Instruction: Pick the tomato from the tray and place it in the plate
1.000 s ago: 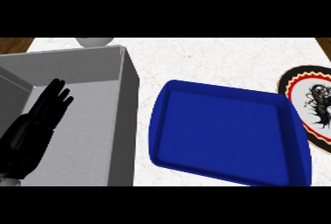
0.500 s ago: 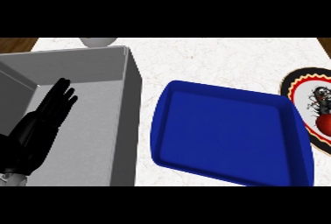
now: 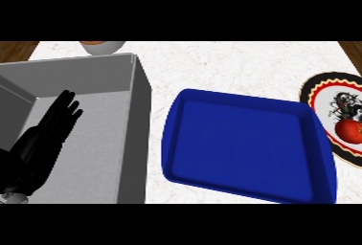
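Note:
A red tomato lies on the patterned plate at the right edge of the head view. The blue tray sits in the middle with nothing in it. My left hand rests open at the lower left, fingers straight and pointing up, over the grey bin. My right hand does not show in the view.
A large grey bin fills the left side, its wall close to the tray's left rim. A bowl peeks in at the counter's far edge. White counter lies behind the tray.
The view has shifted so the plate and tomato show more fully at the right. My left hand has stayed about where it was within the bin area.

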`<state>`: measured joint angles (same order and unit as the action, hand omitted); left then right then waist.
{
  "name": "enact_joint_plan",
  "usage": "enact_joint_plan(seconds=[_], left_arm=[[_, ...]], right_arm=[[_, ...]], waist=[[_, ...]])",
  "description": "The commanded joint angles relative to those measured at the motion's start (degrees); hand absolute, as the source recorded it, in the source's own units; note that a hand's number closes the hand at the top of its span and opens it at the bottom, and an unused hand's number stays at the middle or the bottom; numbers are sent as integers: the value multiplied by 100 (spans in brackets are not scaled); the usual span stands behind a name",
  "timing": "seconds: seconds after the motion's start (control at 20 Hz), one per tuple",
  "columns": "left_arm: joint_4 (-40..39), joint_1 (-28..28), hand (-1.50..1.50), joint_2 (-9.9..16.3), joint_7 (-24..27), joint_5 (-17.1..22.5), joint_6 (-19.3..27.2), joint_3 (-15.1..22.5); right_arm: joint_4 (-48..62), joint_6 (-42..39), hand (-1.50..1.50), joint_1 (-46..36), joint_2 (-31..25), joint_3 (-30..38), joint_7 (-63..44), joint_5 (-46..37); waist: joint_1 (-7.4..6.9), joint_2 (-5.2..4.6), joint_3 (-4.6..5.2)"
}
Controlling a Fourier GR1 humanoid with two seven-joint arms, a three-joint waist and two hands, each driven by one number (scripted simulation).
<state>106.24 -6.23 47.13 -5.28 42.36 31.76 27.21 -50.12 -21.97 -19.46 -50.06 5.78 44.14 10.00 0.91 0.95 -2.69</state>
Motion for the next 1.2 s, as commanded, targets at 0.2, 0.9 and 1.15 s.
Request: enact_joint_plan(seconds=[0.2, 0.9, 1.15], left_arm=[[-1014, -187, 0, -25, 246, -256, 64, 158], [-1140, -328, 0, 191, 529, 127, 104, 416], [-1193, -356, 0, 116, 716, 180, 166, 629]], right_arm=[[710, -2018, -150, -168, -324, 56, -758, 942], [1309, -2382, -150, -256, -719, 321, -618, 1182], [1438, -2345, -150, -297, -872, 315, -593, 1087]], waist=[[11, -240, 261], [-124, -245, 232], [-152, -264, 228]])
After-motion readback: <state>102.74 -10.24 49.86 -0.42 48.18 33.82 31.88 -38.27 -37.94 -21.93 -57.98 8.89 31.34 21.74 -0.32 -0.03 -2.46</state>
